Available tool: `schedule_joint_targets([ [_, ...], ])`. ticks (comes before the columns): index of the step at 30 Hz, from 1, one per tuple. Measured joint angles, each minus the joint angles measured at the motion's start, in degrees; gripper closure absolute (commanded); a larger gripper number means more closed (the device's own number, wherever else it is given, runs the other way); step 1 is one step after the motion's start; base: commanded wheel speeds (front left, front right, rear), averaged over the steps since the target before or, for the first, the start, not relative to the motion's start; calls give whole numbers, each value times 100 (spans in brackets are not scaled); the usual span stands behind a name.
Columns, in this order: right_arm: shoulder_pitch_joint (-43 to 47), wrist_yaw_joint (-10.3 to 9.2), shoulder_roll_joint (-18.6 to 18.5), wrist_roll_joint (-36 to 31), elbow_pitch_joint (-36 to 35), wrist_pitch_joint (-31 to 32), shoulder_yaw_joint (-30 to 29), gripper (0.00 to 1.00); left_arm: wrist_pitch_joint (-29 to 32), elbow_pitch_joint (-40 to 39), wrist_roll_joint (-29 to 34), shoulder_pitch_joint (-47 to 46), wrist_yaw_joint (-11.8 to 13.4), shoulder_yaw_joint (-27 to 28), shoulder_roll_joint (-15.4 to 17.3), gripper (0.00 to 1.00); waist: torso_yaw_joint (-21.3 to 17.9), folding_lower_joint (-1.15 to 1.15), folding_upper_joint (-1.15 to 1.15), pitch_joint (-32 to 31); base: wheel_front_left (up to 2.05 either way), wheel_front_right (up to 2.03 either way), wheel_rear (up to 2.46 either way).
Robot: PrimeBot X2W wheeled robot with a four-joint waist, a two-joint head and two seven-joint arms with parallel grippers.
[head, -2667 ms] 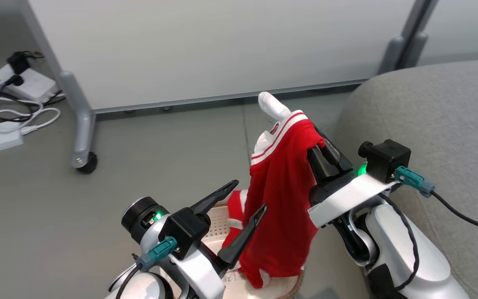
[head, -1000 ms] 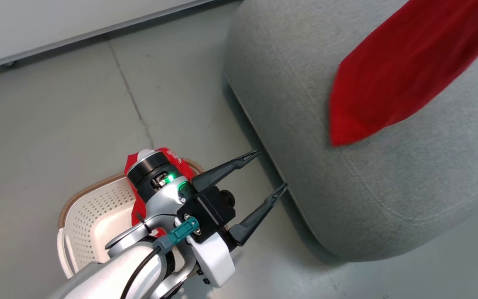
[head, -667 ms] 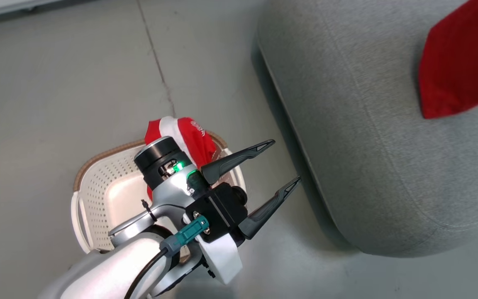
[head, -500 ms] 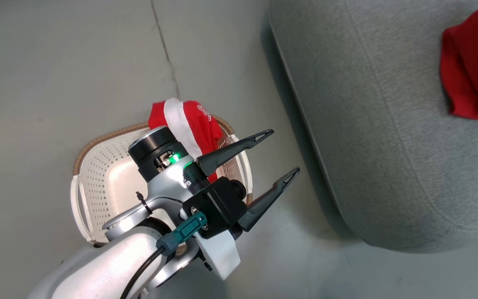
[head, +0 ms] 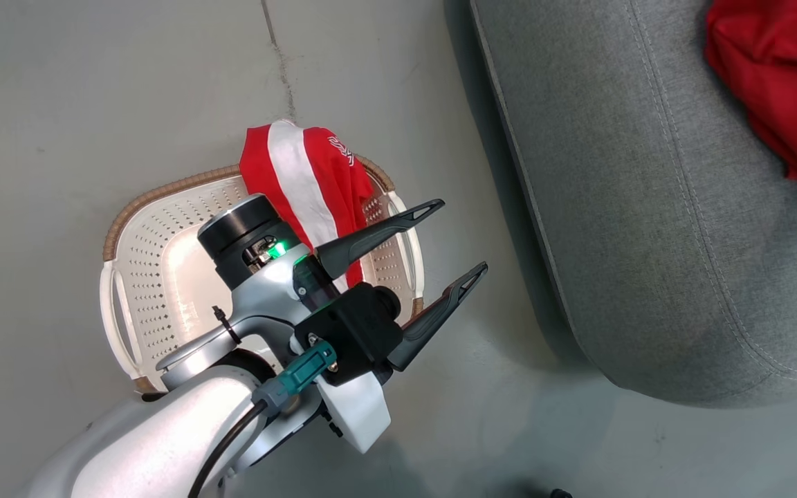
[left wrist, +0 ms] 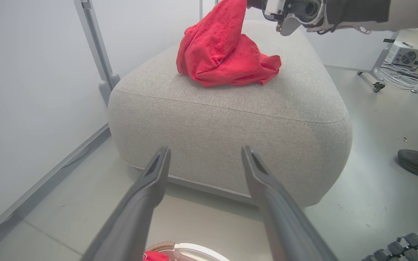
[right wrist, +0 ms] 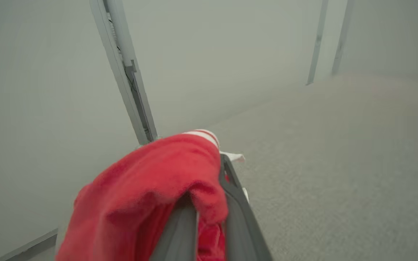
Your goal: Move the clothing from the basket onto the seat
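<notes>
A red piece of clothing (left wrist: 223, 54) lies heaped on the grey seat (left wrist: 230, 123), its top still pulled upward. My right gripper (right wrist: 218, 163) is shut on that red fabric, whose white-striped trim (right wrist: 201, 134) drapes over the fingers. The same piece lies near the middle of the seat's width. A second red piece with a broad white stripe (head: 301, 180) hangs over the far rim of the cream basket (head: 122, 277) on the floor. My left gripper (head: 457, 235) hovers open above the basket's right end, pointing at the seat (head: 647, 207), with nothing between its fingers (left wrist: 151, 181).
A white partition panel (left wrist: 31, 90) on a grey leg (left wrist: 100, 65) stands left of the seat. A person's dark shoe (left wrist: 416, 163) rests on the floor to the right. Cables and a small white device (left wrist: 405, 54) sit further back, near a castor (left wrist: 377, 87).
The head camera has swung right and down. My right gripper has carried the red piece from above the basket over to the seat and lowered it there. The left gripper stays open.
</notes>
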Motion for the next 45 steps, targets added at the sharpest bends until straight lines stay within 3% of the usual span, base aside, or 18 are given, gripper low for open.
schedule_joint_targets([
  [5,272,0,164,129,134,0,-42,99,-51,54,-15,-1,7,11,7,0,-33,0,0,-87,0,0,0],
  [6,287,0,143,135,101,-1,-36,61,-69,74,-20,-1,7,10,5,0,-41,0,0,-119,0,0,0],
  [7,302,0,122,134,80,0,-7,0,-85,91,-33,0,8,11,3,0,-49,0,0,-154,0,0,0],
  [17,1173,0,53,86,-134,0,171,0,-460,358,-232,152,215,185,-53,0,-119,0,0,-725,0,0,0],
  [28,2206,0,392,8,-1261,-1,230,0,-765,559,-483,589,632,511,0,0,-52,0,0,-1371,0,0,0],
  [37,2849,0,824,-218,-2277,-1,800,0,-1171,772,-826,1050,1100,912,-79,0,394,0,0,-1759,0,0,0],
  [45,3414,0,1028,-464,-2762,110,1516,0,-1510,1022,-1180,1615,1555,1386,-34,0,958,0,0,-2203,0,0,0],
])
